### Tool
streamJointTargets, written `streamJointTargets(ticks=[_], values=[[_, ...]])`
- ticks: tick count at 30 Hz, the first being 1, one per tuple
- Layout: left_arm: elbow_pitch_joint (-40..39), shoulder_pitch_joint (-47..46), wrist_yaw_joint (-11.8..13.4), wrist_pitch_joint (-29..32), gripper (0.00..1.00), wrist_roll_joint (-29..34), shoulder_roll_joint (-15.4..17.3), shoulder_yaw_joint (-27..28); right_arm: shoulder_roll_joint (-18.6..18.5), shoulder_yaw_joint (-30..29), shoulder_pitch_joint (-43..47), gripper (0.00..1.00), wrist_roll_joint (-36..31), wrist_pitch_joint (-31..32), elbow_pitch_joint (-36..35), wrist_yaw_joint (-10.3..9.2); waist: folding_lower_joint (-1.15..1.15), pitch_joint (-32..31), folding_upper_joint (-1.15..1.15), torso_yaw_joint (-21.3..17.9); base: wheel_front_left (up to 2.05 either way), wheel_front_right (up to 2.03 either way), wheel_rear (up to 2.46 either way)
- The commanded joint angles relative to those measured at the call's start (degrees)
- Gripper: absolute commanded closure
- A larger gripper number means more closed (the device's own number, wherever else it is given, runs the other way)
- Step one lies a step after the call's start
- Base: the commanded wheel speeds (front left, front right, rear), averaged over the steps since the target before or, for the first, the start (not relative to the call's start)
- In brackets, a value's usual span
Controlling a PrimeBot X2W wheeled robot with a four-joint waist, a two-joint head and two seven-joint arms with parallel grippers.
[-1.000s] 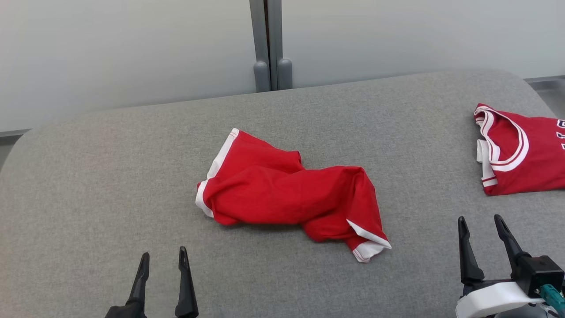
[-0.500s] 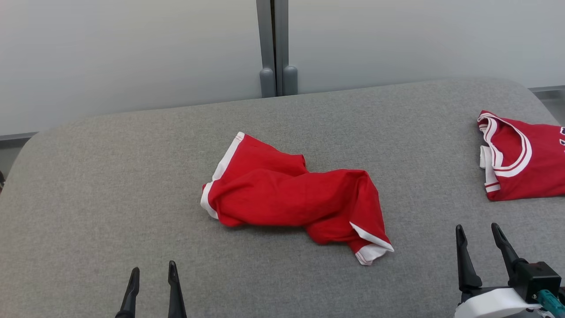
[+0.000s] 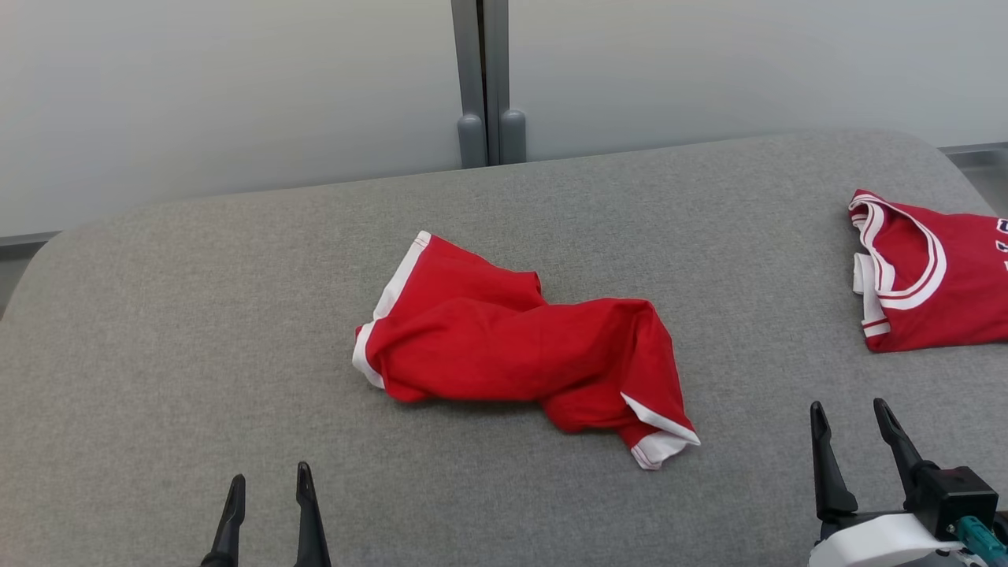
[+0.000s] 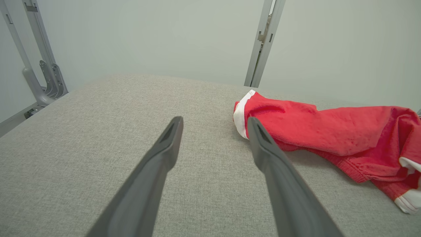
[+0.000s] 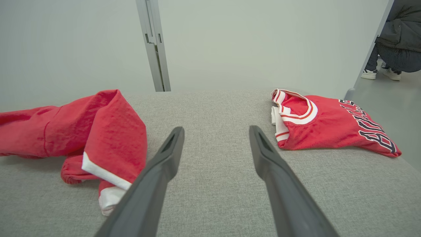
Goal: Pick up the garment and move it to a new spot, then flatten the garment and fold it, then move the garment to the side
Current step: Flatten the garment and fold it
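The garment (image 3: 520, 346) is a crumpled red piece with white trim, lying in a heap at the middle of the grey padded table (image 3: 197, 315). My left gripper (image 3: 269, 472) is open and empty near the front edge, short of the garment's left end. In the left wrist view the garment (image 4: 329, 131) lies just ahead and to the right of the left gripper (image 4: 214, 119). My right gripper (image 3: 847, 404) is open and empty at the front right, well clear of the cloth. The right wrist view has the garment (image 5: 98, 131) to the left of the right gripper (image 5: 216, 128).
A folded red jersey (image 3: 929, 272) with white trim and black lettering lies at the table's right edge, also seen ahead and right as the jersey (image 5: 329, 125). A grey post (image 3: 482, 79) stands behind the table. A person (image 5: 398, 33) crouches beyond the right corner.
Both grippers have drawn back toward the front edge, the left one more and slightly leftward. The head camera bobbed a little. The garment has not moved.
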Motion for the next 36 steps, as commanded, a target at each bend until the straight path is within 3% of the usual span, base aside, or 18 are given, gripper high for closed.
streamJointTargets(ticks=[1, 8, 13, 21, 28, 36], values=[[-0.14, -0.60, 0.23, -0.16, 0.00, -0.23, 0.05, 0.17, -0.08, -0.06, -0.31, 0.00, 0.08, -0.15, 0.17, -0.09, 0.00, 0.14, 0.00, -0.09, 0.00, 0.00, 0.00], [-1.71, -2.17, -0.15, -0.16, 0.00, -0.65, 0.05, -1.29, -0.08, -0.04, -1.10, 0.00, -0.23, -0.15, -0.45, -0.09, 0.00, 0.66, 0.00, -0.87, 0.00, 0.00, 0.00], [-0.96, -4.99, -1.74, -0.16, 0.00, -2.75, 0.05, -6.05, -0.08, 0.49, -2.16, 0.00, -0.44, -0.15, -1.17, -0.09, 0.00, 1.44, 0.00, -2.36, 0.00, 0.00, 0.00], [10.47, -14.30, -5.09, 0.94, 0.00, -9.41, 0.16, -18.81, -0.08, 2.45, -5.62, 0.00, 0.08, -0.15, -2.77, -0.09, 0.00, 5.95, 0.00, -6.99, 0.00, 0.00, 0.00], [21.66, -23.30, -4.71, 6.37, 0.00, -14.85, 0.20, -25.43, -0.07, 2.96, -8.11, 0.00, 1.60, -0.15, -3.57, -0.09, 0.00, 11.27, 0.00, -11.25, 0.00, 0.00, 0.00], [29.99, -29.80, -3.10, 6.41, 0.00, -21.82, 0.18, -27.92, -0.05, 2.54, -9.60, 0.00, 2.53, -0.15, -3.72, -0.09, 0.00, 14.31, 0.00, -14.11, 0.00, 0.00, 0.00]])
